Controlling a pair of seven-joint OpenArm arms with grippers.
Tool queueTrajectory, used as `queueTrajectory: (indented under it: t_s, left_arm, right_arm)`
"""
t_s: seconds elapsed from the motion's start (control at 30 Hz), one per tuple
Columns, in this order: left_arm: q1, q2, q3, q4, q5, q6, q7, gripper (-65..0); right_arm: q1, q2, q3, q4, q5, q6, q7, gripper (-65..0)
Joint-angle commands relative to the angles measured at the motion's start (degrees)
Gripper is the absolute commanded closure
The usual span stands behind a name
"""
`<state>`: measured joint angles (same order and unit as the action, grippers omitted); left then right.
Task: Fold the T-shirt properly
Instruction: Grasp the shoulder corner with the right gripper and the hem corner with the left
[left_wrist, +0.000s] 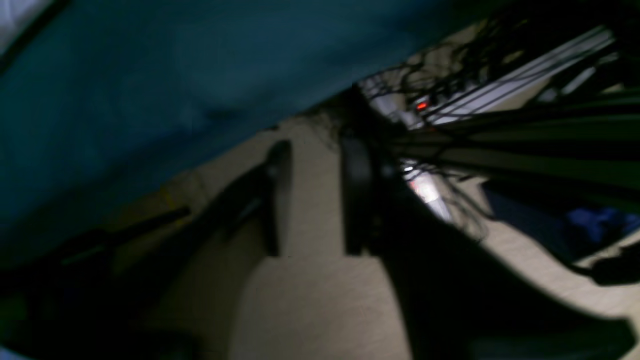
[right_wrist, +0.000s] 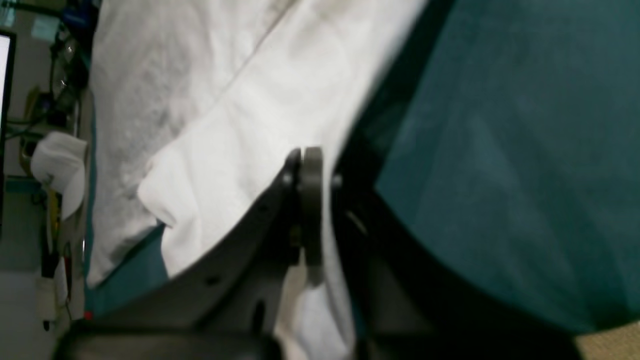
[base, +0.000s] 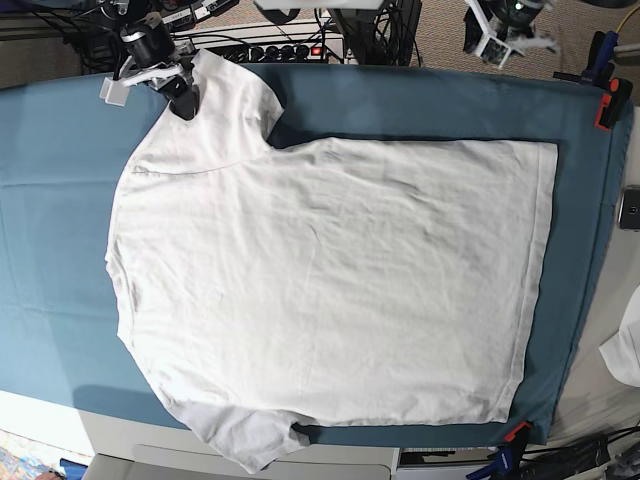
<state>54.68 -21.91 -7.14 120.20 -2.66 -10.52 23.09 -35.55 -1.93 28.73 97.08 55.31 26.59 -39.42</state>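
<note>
Two arms are mine, and only one is on the cloth. My right gripper (right_wrist: 306, 200) is clamped together on the upper sleeve of the large plain white short-sleeved cotton T-shirt (base: 330, 280), at the far corner of the bench (base: 60, 150); the wrist view shows the two dark pads pressed flat against each other with white fabric pinched at them and draping away on both sides. The garment lies spread flat on the teal cloth sheet (base: 420, 100) that covers the bench, its straight hem towards the side of my left arm, its other sleeve hanging slightly past the near edge.

I judge this shirt light, limp and easily dragged. It will not hold any shape, so a single pinch lifts only a peak and lets the rest trail and wrinkle. Thin cotton should not slip much between closed pads, and nothing here is fragile. Hemmed edges, sleeve ends and the shoulder seam look like the best places to hold, since a doubled layer gives more to bite on than the open middle.

My right arm is raised over the far corner, wrist tilted so the gripper meets the sleeve from the side. My left gripper (left_wrist: 315, 200) hangs off the bench edge with its dark fingers (left_wrist: 280, 195) apart, holding nothing, above pale floor and tangled cables (left_wrist: 450, 80)
</note>
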Motion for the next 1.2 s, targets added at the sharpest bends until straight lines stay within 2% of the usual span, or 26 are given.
queueTrajectory:
  t_s: [0.0,0.1,0.17,0.27,0.4,0.53,0.63,0.73,0.8,0.93,1.17]
  left_arm:
    - [0.0,-0.9,-0.2,1.0,0.1,1.4,-0.2,-22.2]
    - [-2.3,-2.5,-0.3,1.0,0.1,4.9,2.7,-22.4]
    - [-3.8,-3.2,-1.4,1.0,-1.2,5.2,4.6,-22.4]
    - [-6.0,-3.8,-6.3,1.0,-9.0,4.9,6.7,-22.4]
    - [-8.9,-3.8,-17.2,0.9,-24.3,0.7,9.5,-22.4]
    - [-11.5,-4.0,-26.1,0.3,-35.9,-3.0,12.2,-22.4]
    - [-13.0,-4.0,-29.2,-2.1,-41.7,-4.7,13.7,-22.4]
    - [-15.4,-4.0,-29.4,-8.0,-46.4,-6.1,15.9,-22.4]
    - [-17.4,-4.0,-29.4,-12.5,-48.6,-6.6,17.1,-22.4]
    - [-21.6,-4.3,-29.4,-19.8,-52.1,-9.6,19.6,-22.4]
    - [-24.4,-6.0,-29.4,-24.0,-53.2,-9.9,20.0,-22.4]
  right_arm:
    - [-0.8,0.0,-0.2,0.0,-3.0,-1.3,-3.5,0.0]
    - [-0.8,0.0,-0.2,0.0,-4.4,-1.4,-3.4,0.0]
    - [-0.8,0.0,-0.2,0.0,-4.4,-1.3,-3.5,0.0]
    - [-0.8,0.0,-0.2,0.0,-4.4,-1.3,-3.4,0.0]
    - [-0.8,0.0,-0.2,0.0,-4.4,-1.3,-3.4,0.0]
    - [-0.8,0.0,-0.2,0.0,-4.4,-1.3,-3.3,0.0]
    - [-0.8,0.0,-0.2,0.0,-4.4,-1.3,-3.2,0.0]
    - [-0.8,0.0,-0.2,0.0,-4.4,-1.3,-3.2,0.0]
    - [-0.8,0.0,-0.2,0.0,-4.4,-1.3,-3.2,0.0]
    - [-0.8,0.0,-0.2,0.0,-4.4,-1.3,-3.2,0.0]
    - [-0.8,0.0,-0.2,0.0,-4.4,-1.3,-3.2,0.0]
